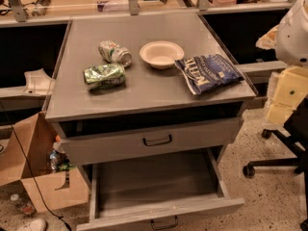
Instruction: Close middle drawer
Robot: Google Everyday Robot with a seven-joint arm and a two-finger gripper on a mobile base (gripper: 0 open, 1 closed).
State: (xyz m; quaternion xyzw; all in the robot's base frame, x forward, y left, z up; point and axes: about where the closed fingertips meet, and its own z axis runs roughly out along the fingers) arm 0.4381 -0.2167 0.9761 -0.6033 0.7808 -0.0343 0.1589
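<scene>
The middle drawer [159, 179] is pulled far out below the top drawer. It is wide, shallow, grey and empty, and its low front panel [163, 214] with a small dark loop handle [163, 223] sits at the bottom edge of the camera view. The taller-fronted top drawer [154, 141] above it is shut, with a dark gap under the countertop. My gripper [283, 100] hangs at the right edge, pale yellow below the white arm [294, 30]. It is beside the cabinet's right side, well above and to the right of the open drawer, touching nothing.
On the grey countertop [144, 90] lie two crushed cans [105, 76] [115, 53], a white bowl [161, 54] and a blue chip bag [208, 72]. An open cardboard box [36, 170] stands on the floor at the left. An office chair base [276, 160] is at the right.
</scene>
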